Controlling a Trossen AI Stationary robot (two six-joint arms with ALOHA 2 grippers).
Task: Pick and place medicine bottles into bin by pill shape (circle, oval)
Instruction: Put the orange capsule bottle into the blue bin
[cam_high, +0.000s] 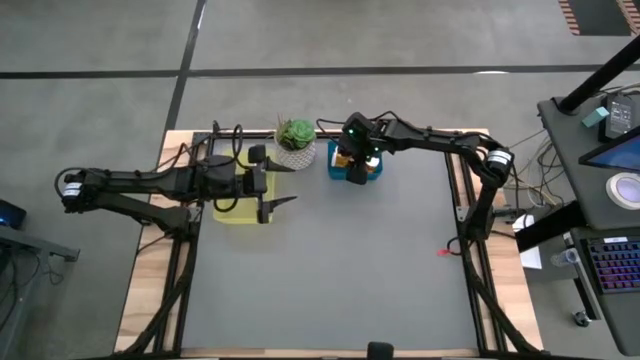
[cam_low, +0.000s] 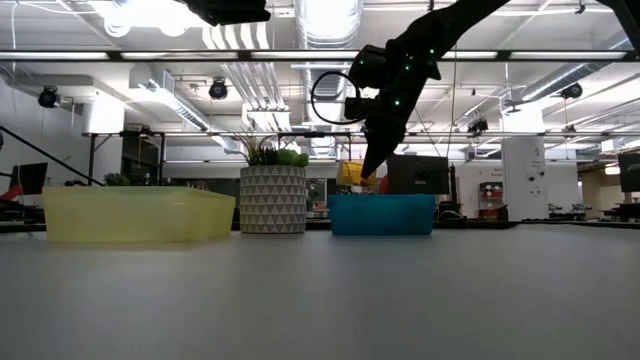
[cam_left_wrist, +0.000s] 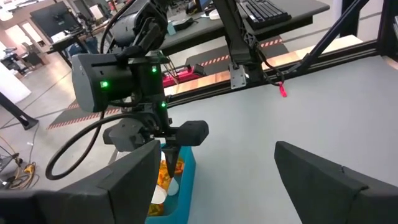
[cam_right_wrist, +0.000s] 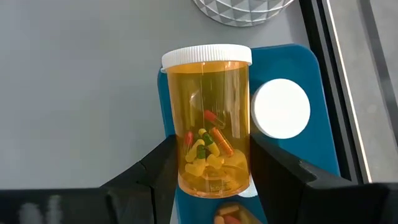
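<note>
Two arms, two bins, one plant on a grey tabletop (cam_high: 330, 270).
Right end effector (cam_right_wrist: 208, 180): over the blue bin (cam_low: 383, 214) at the tabletop's far edge, fingers clamped on an amber medicine bottle (cam_right_wrist: 213, 124) with a white cap; coloured capsules show inside it. Bottle held above the bin.
Blue bin contents: one white-capped bottle (cam_right_wrist: 281, 107) seen cap-up beside the held one; further orange contents partly hidden.
Left end effector (cam_high: 275, 184): fingers spread wide, holding nothing, beside the yellow bin (cam_low: 135, 215).
Potted plant (cam_low: 273, 190): upright, between the two bins.
</note>
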